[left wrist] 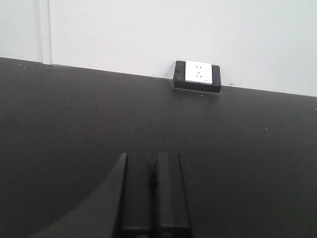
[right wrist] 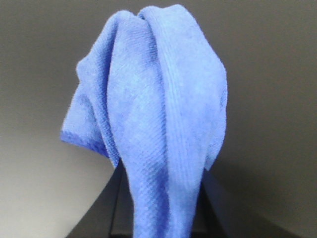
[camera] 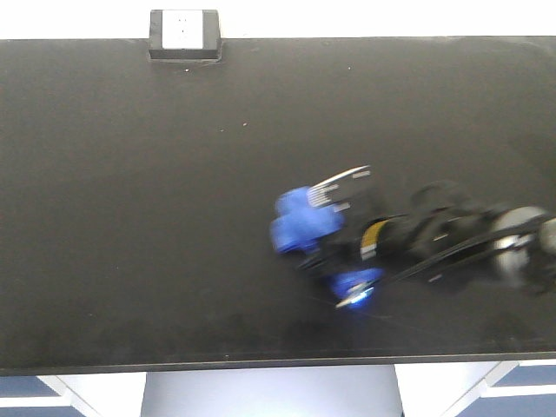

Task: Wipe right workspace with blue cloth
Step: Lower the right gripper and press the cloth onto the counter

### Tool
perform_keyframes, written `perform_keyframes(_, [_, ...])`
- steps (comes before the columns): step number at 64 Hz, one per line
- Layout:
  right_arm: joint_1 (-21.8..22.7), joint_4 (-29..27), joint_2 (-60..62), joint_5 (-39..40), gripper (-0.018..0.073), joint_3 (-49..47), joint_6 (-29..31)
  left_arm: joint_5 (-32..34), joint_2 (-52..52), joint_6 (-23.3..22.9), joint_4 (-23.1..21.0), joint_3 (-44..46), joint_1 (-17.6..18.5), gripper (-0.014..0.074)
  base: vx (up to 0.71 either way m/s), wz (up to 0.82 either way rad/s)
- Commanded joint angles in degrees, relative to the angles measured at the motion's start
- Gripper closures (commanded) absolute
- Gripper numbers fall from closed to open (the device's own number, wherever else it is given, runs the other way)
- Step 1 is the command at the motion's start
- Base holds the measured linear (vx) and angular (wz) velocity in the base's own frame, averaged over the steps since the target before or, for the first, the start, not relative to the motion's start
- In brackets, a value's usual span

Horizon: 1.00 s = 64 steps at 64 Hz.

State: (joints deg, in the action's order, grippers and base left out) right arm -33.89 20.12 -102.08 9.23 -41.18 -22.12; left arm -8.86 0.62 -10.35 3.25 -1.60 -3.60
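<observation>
Matte black right workspace (camera: pixel 130 217), bunched royal-blue blue cloth (right wrist: pixel 153 124) pinched in right end effector (camera: pixel 326 228).

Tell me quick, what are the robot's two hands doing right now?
Left gripper: shut, holding nothing.
Right gripper: shut on the blue cloth.

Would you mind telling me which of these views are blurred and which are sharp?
Front view: the right hand and cloth are smeared by motion blur, while the socket box is only soft. Left wrist view: fairly sharp, evenly lit, left hand dark against the countertop. Right wrist view: cloth weave crisp, background defocused.
</observation>
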Motion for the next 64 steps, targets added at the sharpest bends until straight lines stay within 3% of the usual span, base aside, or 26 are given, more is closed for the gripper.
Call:
perform_keyframes(1, [-3.2,-0.3,2.0,2.3,0.0559,-2.8,-0.4,4.8,0.4,-0.5,-0.4,-1.8,0.2,0.0602,0.00,0.00])
perform_keyframes(5, [-2.9,-0.9,2.0,1.2,0.0558,-2.9,-0.4,4.8,0.4,-0.5,-0.4,-1.8,0.2,0.0602,0.00,0.00])
perform_keyframes(12, [3.4,-1.0,2.0,-4.9,0.0557,-2.8,-0.4,4.8,0.4,-0.5,-0.4,-1.8,0.2,0.0602,0.00,0.00])
perform_keyframes(20, [15.4,-0.9,2.0,-11.8,0.0557,-2.8,-0.4,4.8,0.4,-0.5,-0.4,-1.8,0.2,0.0602,0.00,0.00])
perform_keyframes(30, [31.7,-0.4,2.0,-12.8,0.0557,-2.8,-0.4,4.8,0.4,-0.5,-0.4,-1.8,0.2,0.0602,0.00,0.00])
perform_keyframes(34, [36.8,0.0,2.2,-12.7,0.0557,-2.8,-0.2,4.8,0.4,-0.5,-0.4,-1.8,0.2,0.0602,0.00,0.00])
perform_keyframes(39, [40.0,0.2,2.3,-12.7,0.0557,-2.8,0.5,4.8,0.4,-0.5,-0.4,-1.8,0.2,0.0602,0.00,0.00])
perform_keyframes(45, [40.0,0.0,2.3,-12.7,0.0557,-2.8,0.9,4.8,0.4,-0.5,-0.4,-1.8,0.2,0.0602,0.00,0.00])
perform_keyframes(51, [36.0,-0.1,2.3,-11.9,0.0557,-2.8,0.9,4.8,0.4,-0.5,-0.4,-1.8,0.2,0.0602,0.00,0.00])
perform_keyframes(64, [18.7,-0.9,2.2,-5.3,0.0554,-2.8,0.2,4.8,0.4,-0.5,-0.4,-1.8,0.2,0.0602,0.00,0.00])
